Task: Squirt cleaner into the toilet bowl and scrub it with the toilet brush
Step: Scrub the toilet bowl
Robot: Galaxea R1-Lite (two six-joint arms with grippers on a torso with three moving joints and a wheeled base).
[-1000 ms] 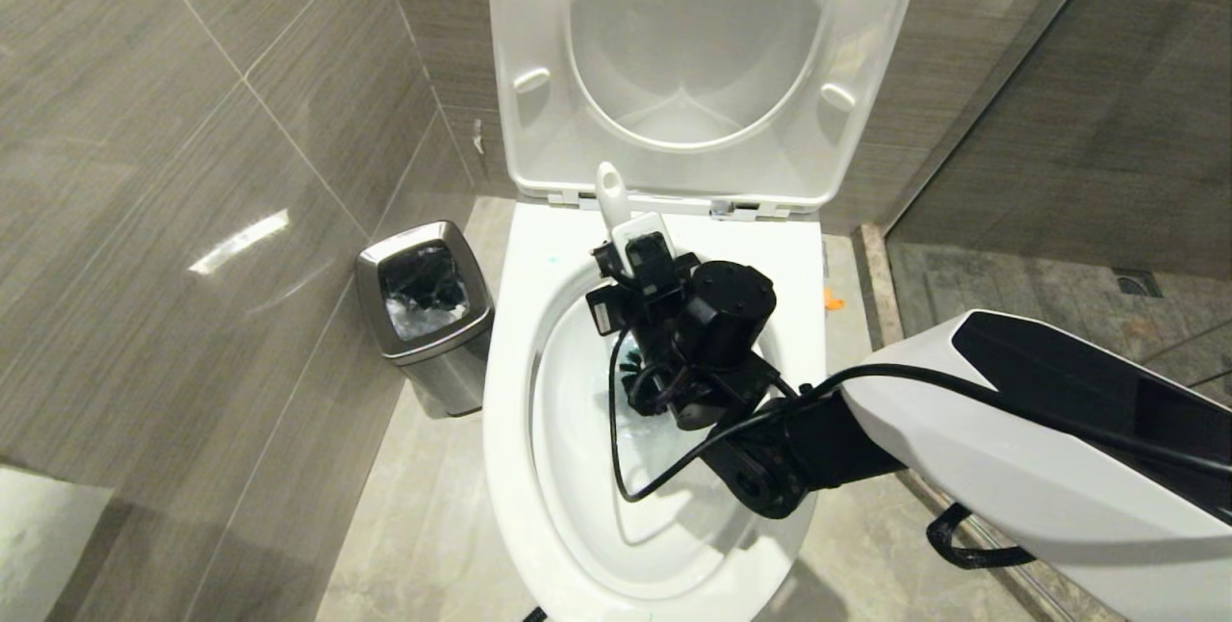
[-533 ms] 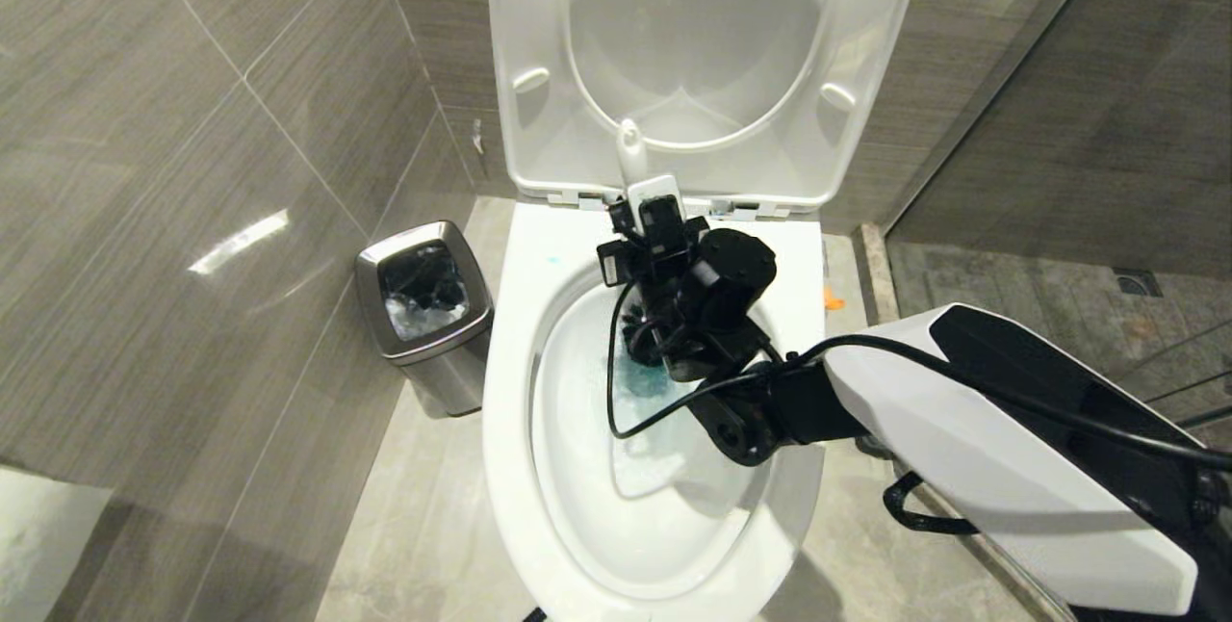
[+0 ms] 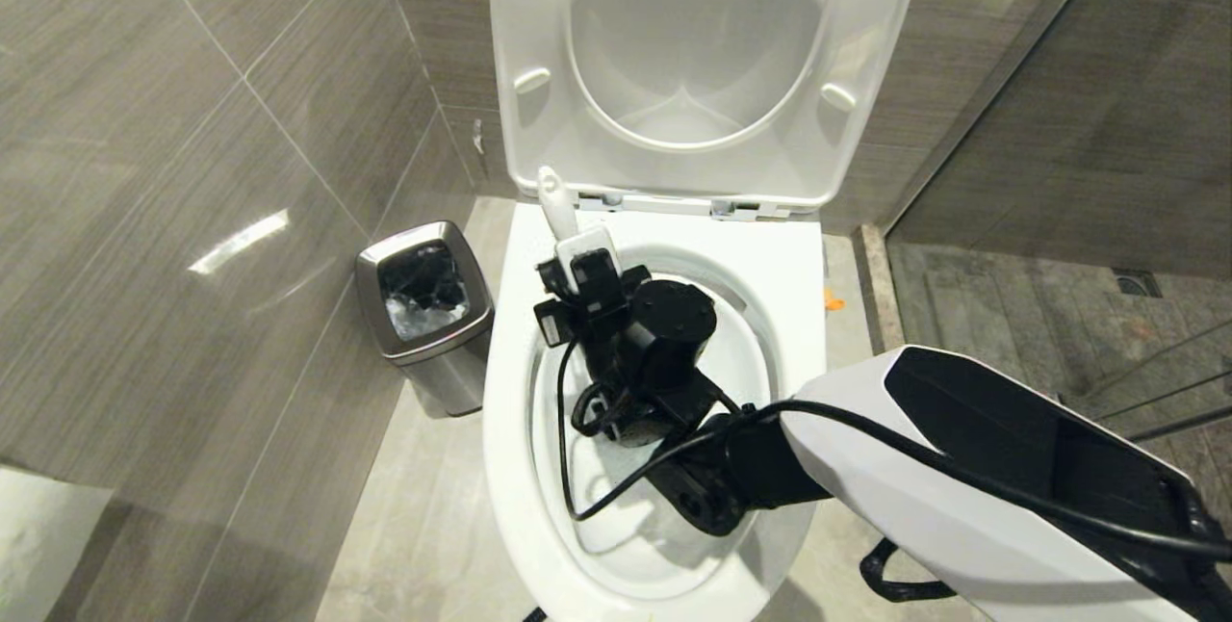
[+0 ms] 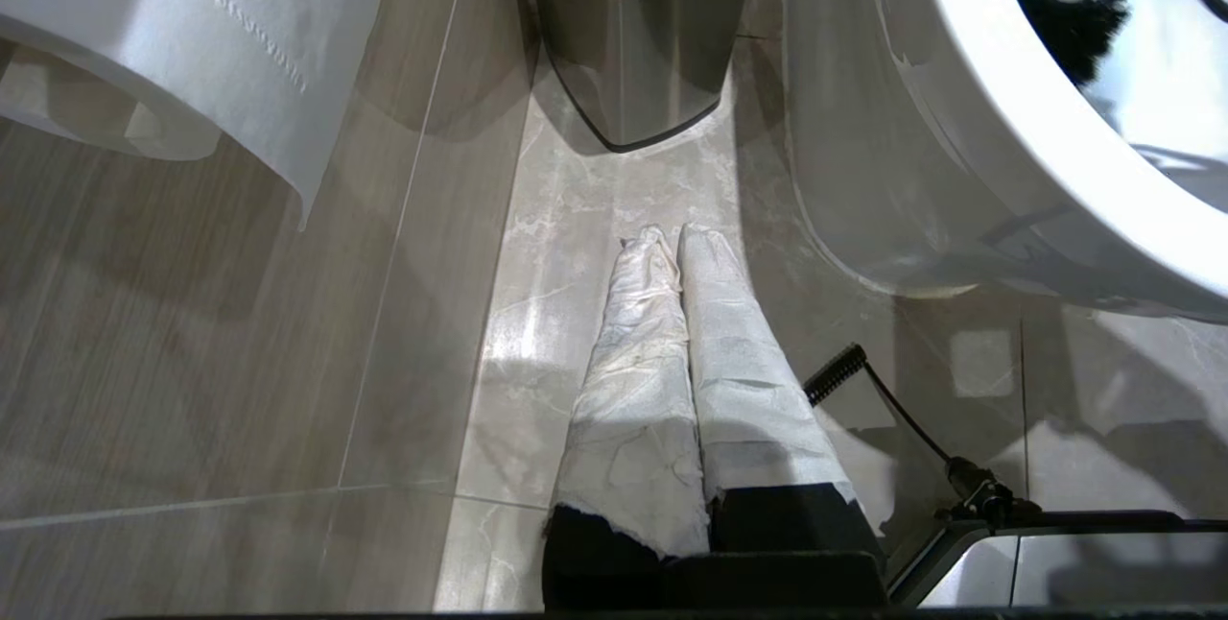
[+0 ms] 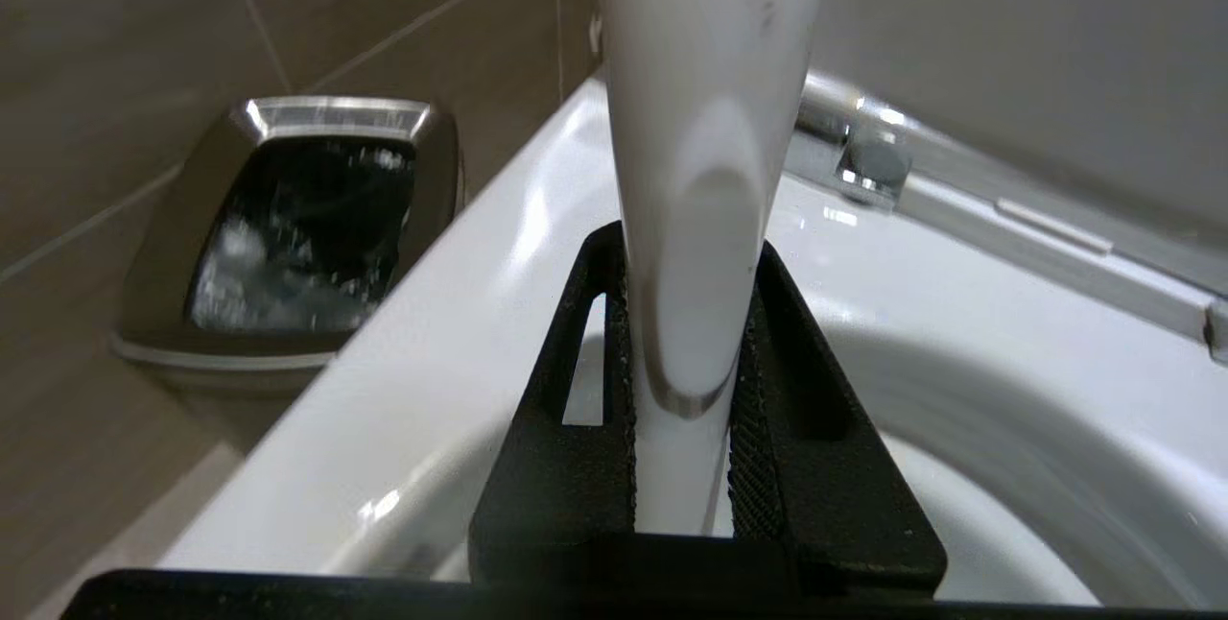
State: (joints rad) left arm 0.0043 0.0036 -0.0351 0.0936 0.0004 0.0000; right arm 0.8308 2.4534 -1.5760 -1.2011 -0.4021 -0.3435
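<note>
One toilet brush point(image 5: 705, 217), one toilet bowl point(image 3: 520, 333); right gripper point(image 5: 681, 409) clamps the handle between both fingers, bristle head down in the bowl; left gripper point(image 4: 676, 246) closed, empty.

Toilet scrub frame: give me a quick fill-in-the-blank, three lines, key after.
1. The right gripper is shut on the handle of the toilet ____.
2. The brush's black bristle head is inside the toilet ____.
3. The steel bin stands on the robot's ____ side of the toilet.
Missing: brush; bowl; left

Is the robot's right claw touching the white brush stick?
Touching. The right wrist view shows the right gripper with both black fingers pressed against the toilet brush handle, no gap either side.
</note>
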